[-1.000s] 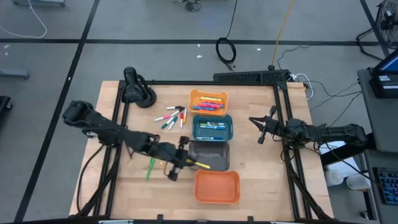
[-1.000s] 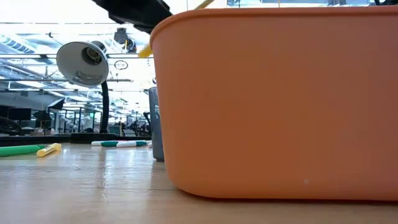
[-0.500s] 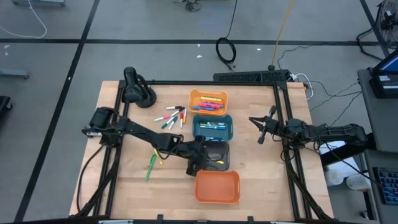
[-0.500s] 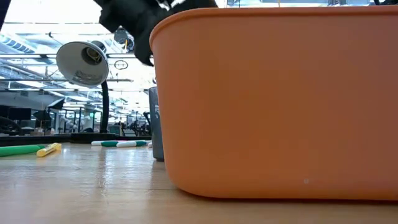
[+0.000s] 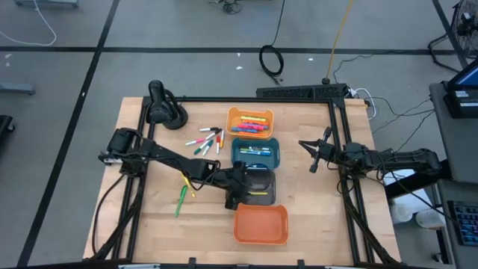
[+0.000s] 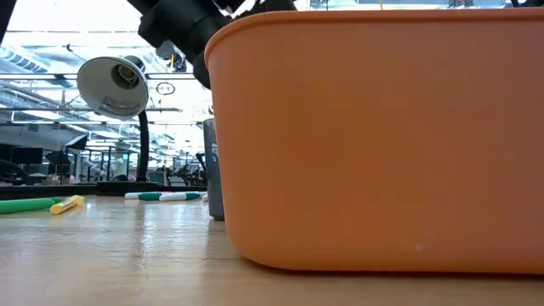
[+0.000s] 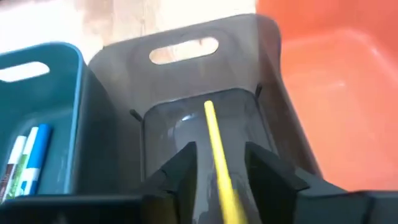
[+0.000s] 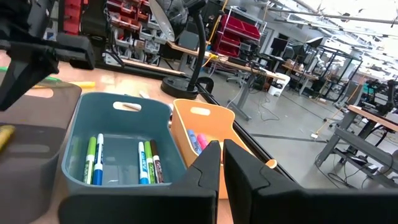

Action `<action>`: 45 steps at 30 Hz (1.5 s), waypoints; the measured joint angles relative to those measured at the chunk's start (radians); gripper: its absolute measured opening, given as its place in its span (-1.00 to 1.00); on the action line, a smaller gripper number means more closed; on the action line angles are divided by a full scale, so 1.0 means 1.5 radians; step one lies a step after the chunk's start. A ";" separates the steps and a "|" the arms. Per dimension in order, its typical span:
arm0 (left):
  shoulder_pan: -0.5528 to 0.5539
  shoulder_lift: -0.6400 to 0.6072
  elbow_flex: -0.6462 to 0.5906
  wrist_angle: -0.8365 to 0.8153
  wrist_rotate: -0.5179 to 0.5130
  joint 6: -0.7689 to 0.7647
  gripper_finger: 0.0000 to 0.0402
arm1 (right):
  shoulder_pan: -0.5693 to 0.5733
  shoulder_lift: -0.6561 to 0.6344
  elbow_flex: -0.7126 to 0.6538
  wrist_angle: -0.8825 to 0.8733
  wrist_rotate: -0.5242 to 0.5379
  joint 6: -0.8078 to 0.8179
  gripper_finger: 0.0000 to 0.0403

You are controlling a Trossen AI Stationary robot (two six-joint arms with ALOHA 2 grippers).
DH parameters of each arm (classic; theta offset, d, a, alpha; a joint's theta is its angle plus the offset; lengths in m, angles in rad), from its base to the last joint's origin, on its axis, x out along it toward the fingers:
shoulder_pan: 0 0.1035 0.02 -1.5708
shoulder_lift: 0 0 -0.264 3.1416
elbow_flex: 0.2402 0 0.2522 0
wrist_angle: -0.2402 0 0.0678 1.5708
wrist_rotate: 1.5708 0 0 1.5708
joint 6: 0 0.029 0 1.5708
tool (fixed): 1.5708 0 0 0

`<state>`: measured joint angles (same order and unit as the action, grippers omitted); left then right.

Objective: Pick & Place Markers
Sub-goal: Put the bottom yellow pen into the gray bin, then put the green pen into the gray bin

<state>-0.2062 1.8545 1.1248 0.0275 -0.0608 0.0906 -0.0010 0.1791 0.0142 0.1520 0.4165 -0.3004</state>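
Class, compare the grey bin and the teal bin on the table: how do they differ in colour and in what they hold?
The grey bin is smoky and see-through; the teal bin is solid blue-green. The grey bin has only the yellow marker in it; the teal bin holds several markers lying flat. Both are rectangular with a slot handle.

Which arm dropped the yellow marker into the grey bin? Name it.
Left. Its tool has released the yellow marker into the grey bin. The right tool waits off beside the teal bin, holding nothing.
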 joint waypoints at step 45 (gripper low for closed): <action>-0.210 -0.266 -0.225 -0.592 0.054 -1.273 0.23 | 0.000 0.000 0.000 0.000 0.000 0.000 -0.95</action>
<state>-0.5216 1.4551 0.7868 -0.8612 0.0208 -1.8182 -0.0011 0.1790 0.0140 0.1520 0.4168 -0.3004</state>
